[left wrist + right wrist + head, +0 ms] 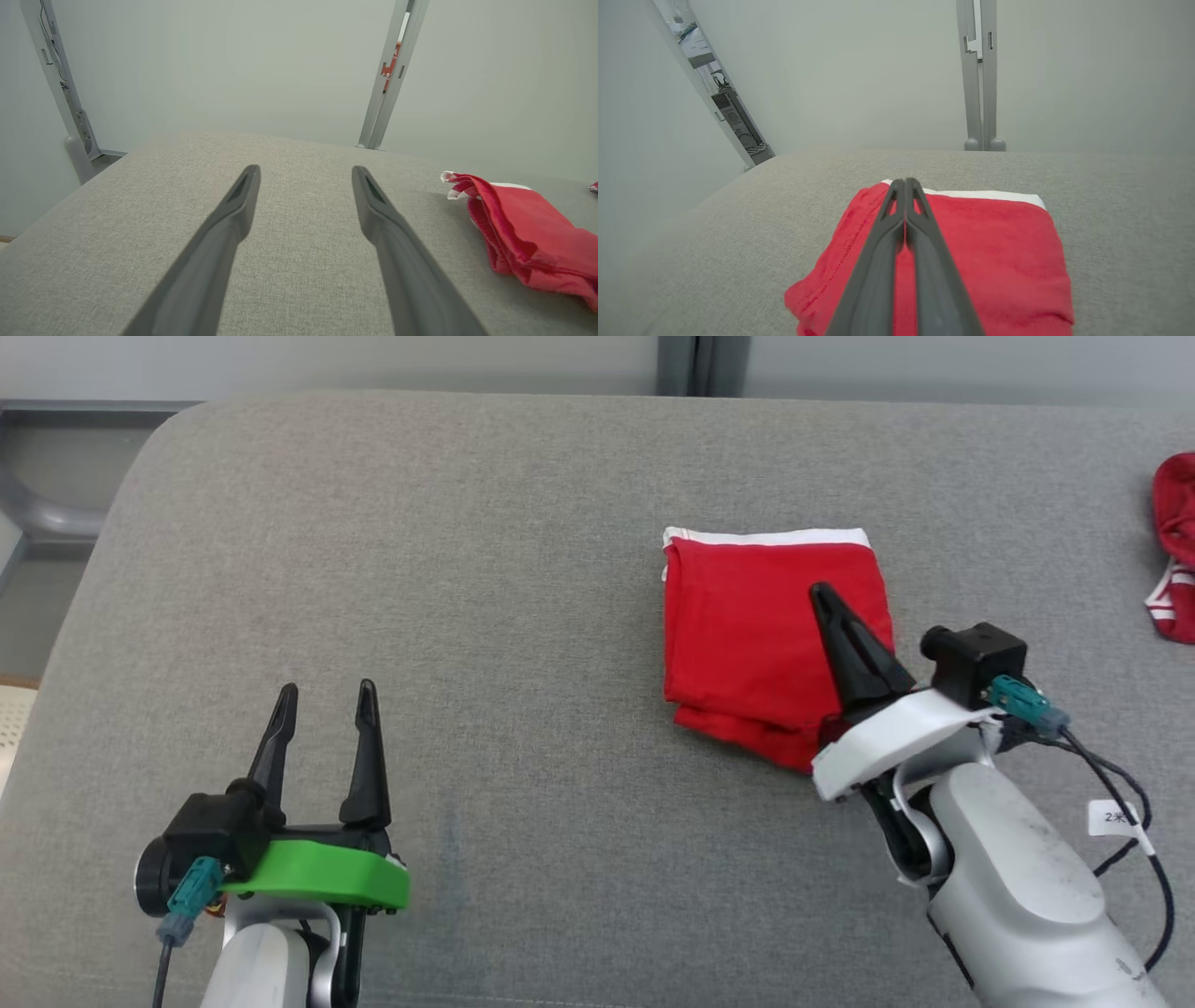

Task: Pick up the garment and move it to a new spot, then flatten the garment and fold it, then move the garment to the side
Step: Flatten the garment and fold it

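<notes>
While the head view looks down on a grey cushion (467, 569), the garment (747, 616) lies right of the middle, folded into a rough rectangle. It is red, with a white band along its far edge, and its layers show stepped at the near corner. The right tool (822, 590) reaches over the garment's near right part from the lower right. Its two dark fingers are pressed together into one point, and the tip lies over the red cloth. Whether it touches the cloth I cannot tell. The left tool (327, 687) is at the lower left, well apart from the garment, on a green mount. Its fingers are spread and point away over bare cushion. A second red cloth (1174, 551) with white stripes lies bunched at the right edge.

From the left wrist view, the left tool (304, 169) shows its fingers wide apart with only grey fabric between them. The garment (528, 228) sits off to the right on the cushion (140, 186), with its white band at the far end. A grey post (387, 93) stands behind, against a pale wall.

From the right wrist view, the right tool (905, 181) has its fingers closed flat against each other, with no cloth between them. They run up the middle over the garment (994, 252). The tips reach as far as the white band at the far edge. The cushion (1111, 210) spreads around the garment on all sides, and a post (980, 70) rises beyond it.
</notes>
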Available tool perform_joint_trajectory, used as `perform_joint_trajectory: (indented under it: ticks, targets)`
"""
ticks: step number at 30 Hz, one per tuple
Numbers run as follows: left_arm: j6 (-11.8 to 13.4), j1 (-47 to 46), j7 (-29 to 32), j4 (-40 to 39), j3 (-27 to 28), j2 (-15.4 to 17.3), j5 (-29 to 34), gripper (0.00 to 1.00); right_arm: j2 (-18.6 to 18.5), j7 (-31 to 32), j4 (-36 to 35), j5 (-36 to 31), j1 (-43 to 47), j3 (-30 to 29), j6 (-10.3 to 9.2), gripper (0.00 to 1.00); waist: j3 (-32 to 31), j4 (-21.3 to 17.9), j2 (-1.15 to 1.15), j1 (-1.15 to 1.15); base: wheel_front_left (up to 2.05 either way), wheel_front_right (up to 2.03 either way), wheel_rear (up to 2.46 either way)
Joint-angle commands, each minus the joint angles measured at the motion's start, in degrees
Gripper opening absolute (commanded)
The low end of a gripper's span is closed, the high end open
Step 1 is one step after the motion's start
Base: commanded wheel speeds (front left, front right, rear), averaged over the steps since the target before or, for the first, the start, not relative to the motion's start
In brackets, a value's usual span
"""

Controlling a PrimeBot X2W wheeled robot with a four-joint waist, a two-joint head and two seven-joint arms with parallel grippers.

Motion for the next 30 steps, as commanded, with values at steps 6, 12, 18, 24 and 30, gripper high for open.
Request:
perform_joint_trajectory:
  ticks: [6, 12, 18, 24, 30]
  targets:
    - [-0.31, 1.33, 0.02, -0.22, 2.63, 0.23, 2.28, 1.00, -2.62, -0.16, -4.96, -3.25, 4.34, -6.11, -0.08, 1.00, -2.39, -5.64, 0.00, 0.00, 0.00, 0.00, 0.00]
    - [-0.74, 2.38, 0.02, -0.69, 4.81, 0.56, 4.02, 1.00, -3.53, -0.16, -8.52, -5.06, 8.21, -9.42, -0.08, 1.00, -3.19, -8.07, 0.00, 0.00, 0.00, 0.00, 0.00]
    - [-1.03, 3.45, 0.02, -0.50, 6.30, 0.82, 4.64, 1.00, -2.74, -0.16, -11.55, -5.73, 12.47, -12.12, -0.08, 1.00, -4.48, -9.07, 0.00, 0.00, 0.00, 0.00, 0.00]
    - [-0.08, 5.04, 0.02, -1.09, 8.06, 0.84, 5.61, 1.00, -1.14, -0.16, -14.09, -6.69, 17.08, -14.00, -0.08, 1.00, -6.00, -9.56, 0.00, 0.00, 0.00, 0.00, 0.00]
    - [-0.30, 6.47, 0.02, -1.52, 8.70, 1.32, 6.34, 1.00, -0.09, -0.16, -16.14, -7.66, 21.01, -16.03, -0.08, 1.00, -7.08, -9.27, 0.00, 0.00, 0.00, 0.00, 0.00]
